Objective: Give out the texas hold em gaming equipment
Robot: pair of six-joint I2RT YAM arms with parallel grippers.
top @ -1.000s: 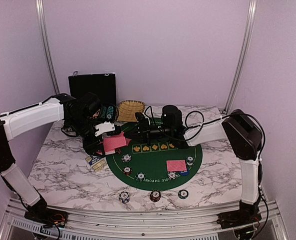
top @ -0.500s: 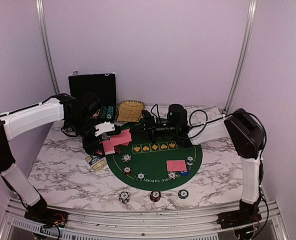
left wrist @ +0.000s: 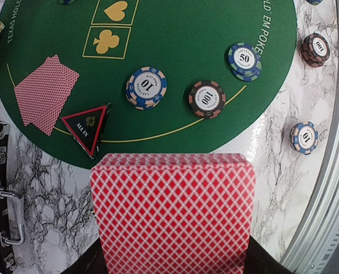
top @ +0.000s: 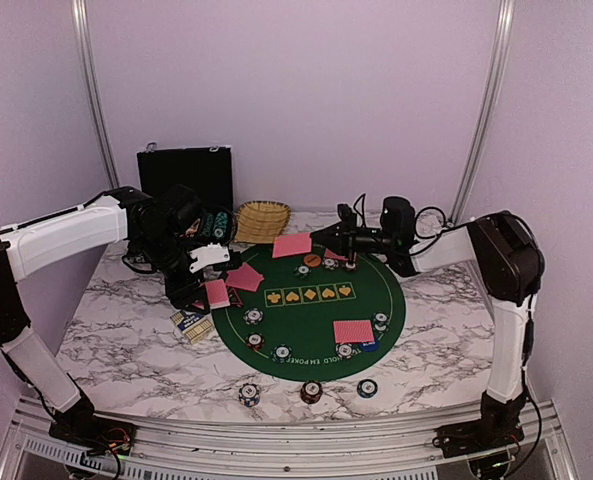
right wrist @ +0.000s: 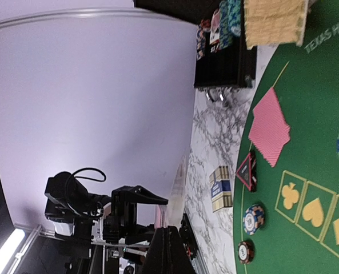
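Left arm extends from frame left; left gripper (top: 208,280) jaws grasp a card deck (left wrist: 174,214) beside the left edge of the green mat (top: 304,320). Right arm stretches leftward, upper right; right gripper (top: 326,236) jaws clenched.

- Mat (left wrist: 175,34), left wrist view: "TEXAS" along the upper left rim; "'EM POKE" at upper right; yellow heart and club signs in boxes, top centre.
- Triangle (left wrist: 87,129), left of centre: "ALL IN".
- Blue chip (left wrist: 146,87), centre: "10".
- Dark chip (left wrist: 207,99), centre: "100".
- Teal chip (left wrist: 243,59), upper right: "50".
- Bench chip (left wrist: 304,137), right edge: "10".
- Mat, right wrist view: "TEXAS HOL" at upper right; club, heart and diamond signs at lower right.
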